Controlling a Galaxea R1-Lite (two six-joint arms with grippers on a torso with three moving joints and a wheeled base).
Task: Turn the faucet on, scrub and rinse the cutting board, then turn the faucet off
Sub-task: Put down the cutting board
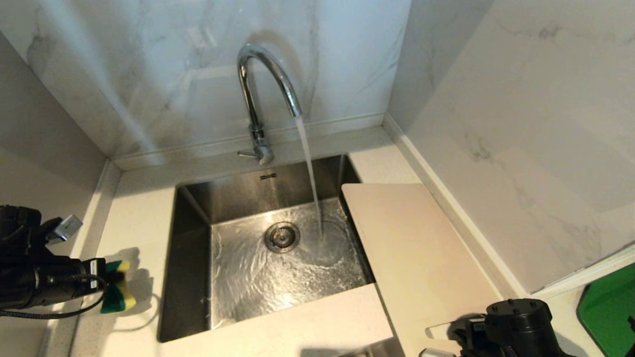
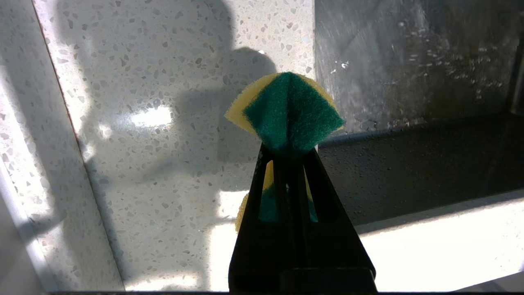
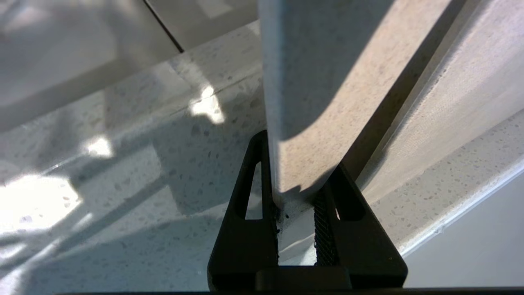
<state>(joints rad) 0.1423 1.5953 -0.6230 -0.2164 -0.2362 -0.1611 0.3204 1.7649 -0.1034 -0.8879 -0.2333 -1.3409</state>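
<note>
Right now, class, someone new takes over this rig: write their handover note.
Left gripper: shut on the sponge, over the counter left of the sink.
Right gripper: shut on the cutting board, which lies on the counter right of the sink.
Done: faucet on, water running into the sink.
Left: scrub and rinse the board, then turn the faucet off.

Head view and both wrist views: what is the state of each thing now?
faucet: on, water running.
sink: wet, not filled.
cutting board: on the counter right of the sink, gripped at its near end.
sponge: pinched, folded.
left end effector: shut on the sponge.
right end effector: shut on the cutting board.
</note>
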